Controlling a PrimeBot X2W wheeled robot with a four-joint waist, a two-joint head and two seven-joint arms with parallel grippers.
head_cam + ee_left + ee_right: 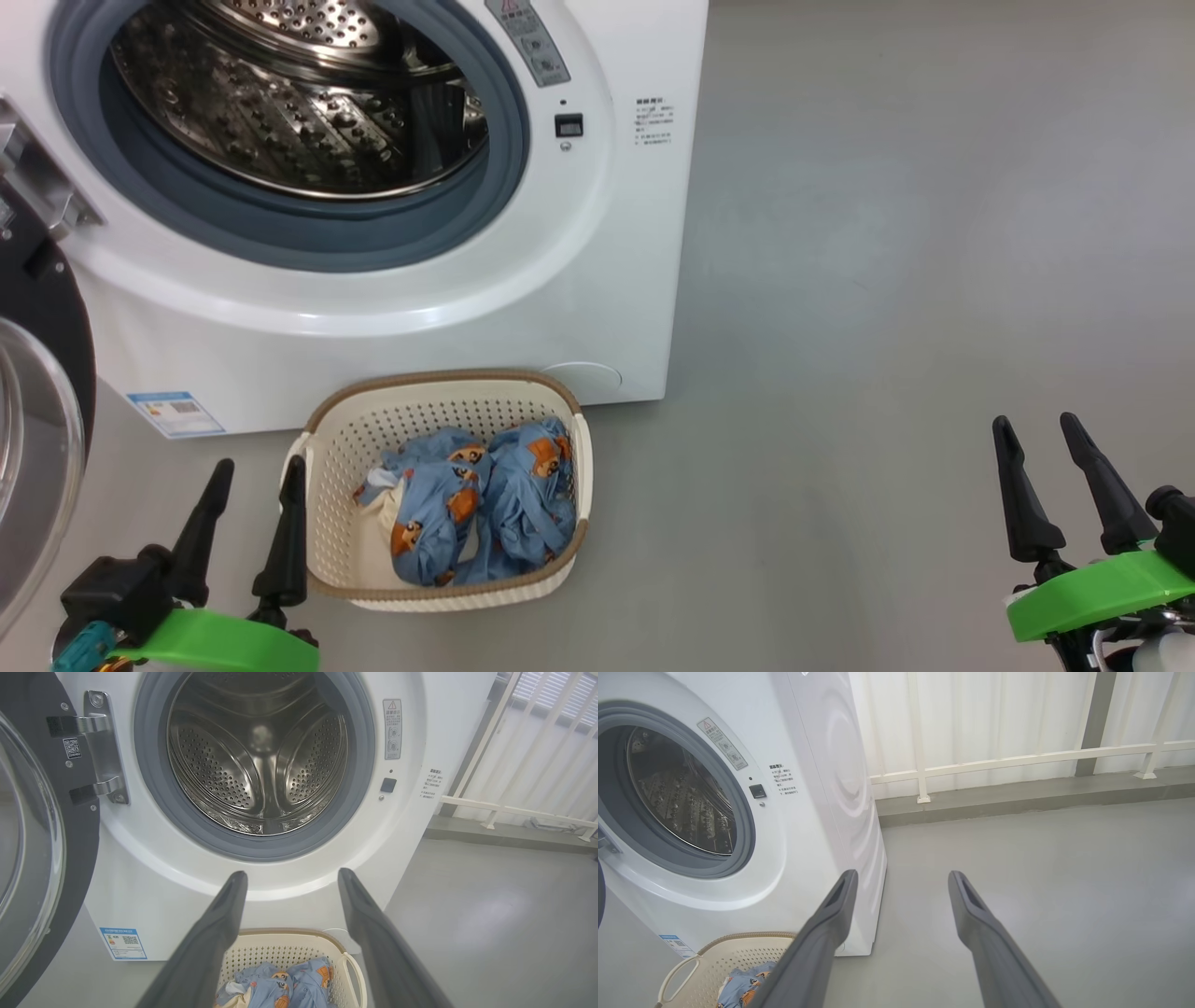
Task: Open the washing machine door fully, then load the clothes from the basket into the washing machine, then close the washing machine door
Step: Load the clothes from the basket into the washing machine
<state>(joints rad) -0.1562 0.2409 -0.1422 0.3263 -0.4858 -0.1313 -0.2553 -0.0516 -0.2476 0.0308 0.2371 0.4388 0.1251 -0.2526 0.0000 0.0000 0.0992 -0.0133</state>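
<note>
Washing machine door (37, 448) hung wide open, clothes (476, 504) sat in the basket (448, 378) on the floor (887, 280), left hand (260, 462) and right hand (1034, 420) both spread apart, holding nothing.

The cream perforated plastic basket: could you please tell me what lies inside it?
Crumpled light-blue clothes with orange-brown cartoon prints and some cream-white cloth; whatever lies beneath them is hidden.

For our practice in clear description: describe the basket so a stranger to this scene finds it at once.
Start at the big white washing machine, door open. On the grey floor just before it stands the basket. It alone is cream perforated plastic with a brown rim, blue clothes inside.
</note>
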